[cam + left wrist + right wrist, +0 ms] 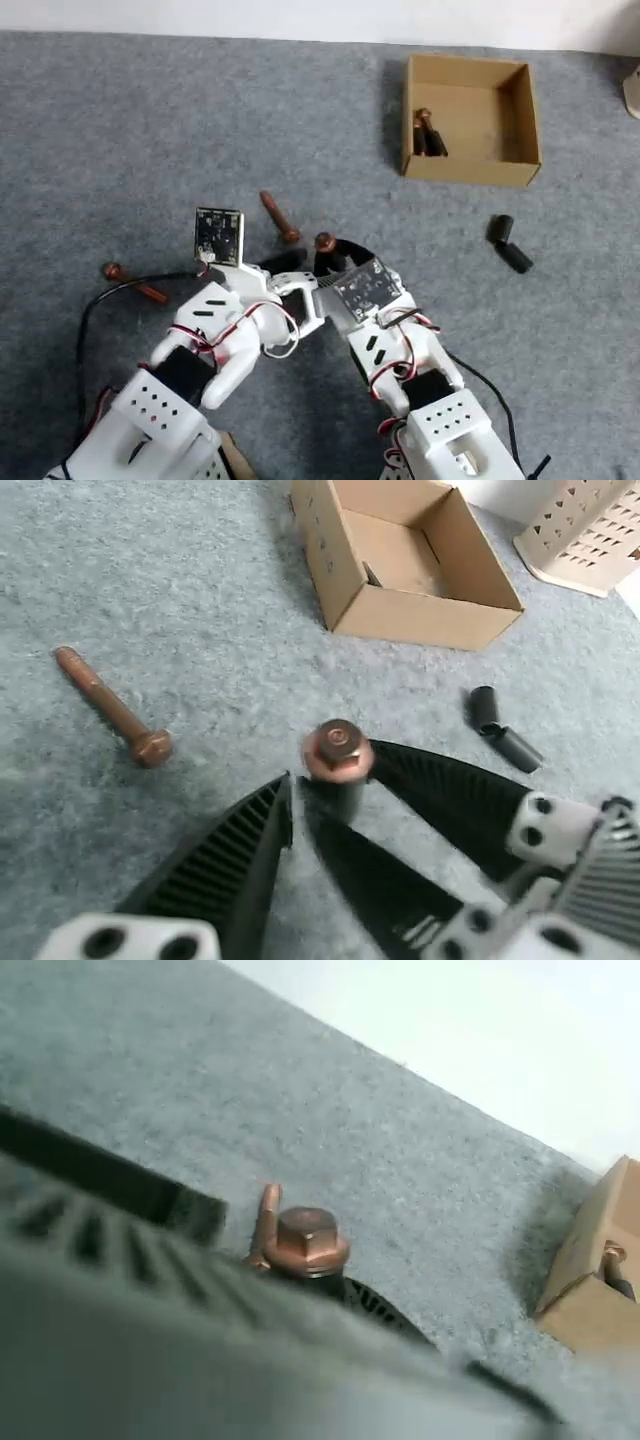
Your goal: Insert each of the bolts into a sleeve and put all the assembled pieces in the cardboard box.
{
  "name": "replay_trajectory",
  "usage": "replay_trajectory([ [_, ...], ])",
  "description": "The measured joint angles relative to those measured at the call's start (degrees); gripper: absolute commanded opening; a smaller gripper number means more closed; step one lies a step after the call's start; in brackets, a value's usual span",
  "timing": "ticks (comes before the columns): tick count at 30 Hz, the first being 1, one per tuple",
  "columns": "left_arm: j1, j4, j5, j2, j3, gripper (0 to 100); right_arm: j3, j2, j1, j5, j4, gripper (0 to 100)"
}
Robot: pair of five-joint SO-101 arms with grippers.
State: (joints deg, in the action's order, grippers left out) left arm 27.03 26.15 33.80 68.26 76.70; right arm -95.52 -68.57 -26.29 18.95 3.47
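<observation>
Right gripper (347, 792) clamps the bolted sleeve (346, 798), left gripper (290, 263) open; tilting it may shed the bolt (338, 748)

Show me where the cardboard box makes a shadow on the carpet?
High view: the cardboard box darkens the carpet along its left wall. Left wrist view: the same shadow hugs one side wall. Right wrist view: the carpet dims beside the box.

The right gripper (338, 795) clamps an upright black sleeve (341, 792) with a copper bolt (338, 748) seated in it. A loose bolt (108, 705) lies on the grey carpet (200, 580) to its left, two spare sleeves (503, 730) to its right, a cardboard box (400, 615) farther off.
</observation>
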Motion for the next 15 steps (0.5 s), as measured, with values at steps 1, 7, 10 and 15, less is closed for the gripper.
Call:
replay_trajectory([
  [1,-1.1,0.0,0.0,0.0,0.0,42,0.0,-0.1,1.2,-1.1,-1.5,0.5],
  [7,-3.3,0.0,-0.1,0.0,0.0,42,2.1,0.1,7.6,-7.3,-16.4,0.5],
  [10,-3.8,0.0,-0.1,0.0,0.0,42,4.8,0.0,8.9,-7.7,-19.8,0.5],
  [15,-3.9,-0.2,-0.1,0.0,2.0,42,6.7,0.1,10.8,-7.7,-23.4,0.5],
])
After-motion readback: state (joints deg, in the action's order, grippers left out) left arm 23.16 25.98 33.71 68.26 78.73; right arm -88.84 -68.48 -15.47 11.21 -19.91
